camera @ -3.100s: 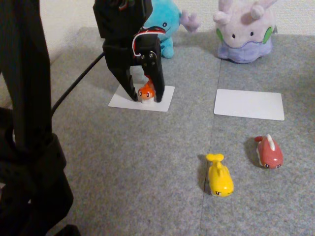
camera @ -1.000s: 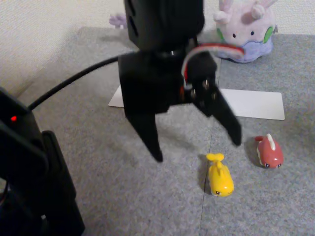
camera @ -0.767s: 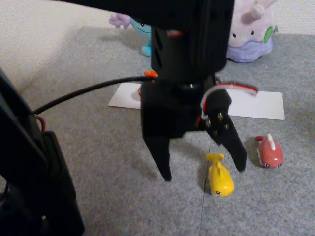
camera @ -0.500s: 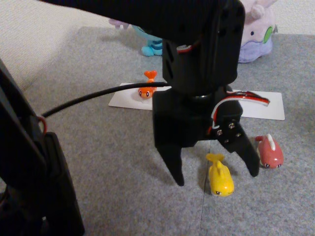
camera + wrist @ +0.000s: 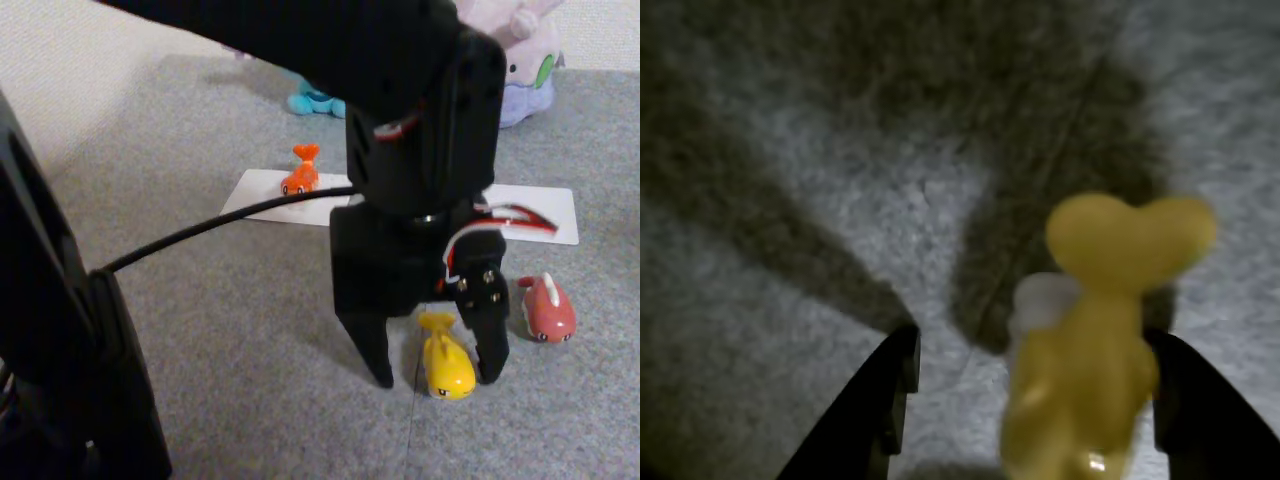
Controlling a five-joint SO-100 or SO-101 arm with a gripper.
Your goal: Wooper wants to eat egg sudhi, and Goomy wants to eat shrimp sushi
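The yellow egg sushi toy (image 5: 447, 366) lies on the grey mat, and my open gripper (image 5: 435, 370) stands low over it with one finger on each side. The wrist view shows the yellow toy (image 5: 1095, 340) between the black fingers (image 5: 885, 400), closer to the right one. An orange shrimp sushi toy (image 5: 300, 172) sits on the left white card (image 5: 255, 190). Wooper shows as blue feet (image 5: 318, 100) behind my arm. Goomy (image 5: 525, 60) sits at the back right, partly covered by the arm.
A red sushi toy (image 5: 547, 308) lies just right of the gripper. The right white card (image 5: 550, 215) in front of Goomy has nothing on it. A black cable (image 5: 210, 232) runs left from the arm to a dark stand (image 5: 60, 330) at the left edge.
The gripper let go of the orange toy on the left card, swung right and forward, and came down open around the yellow toy.
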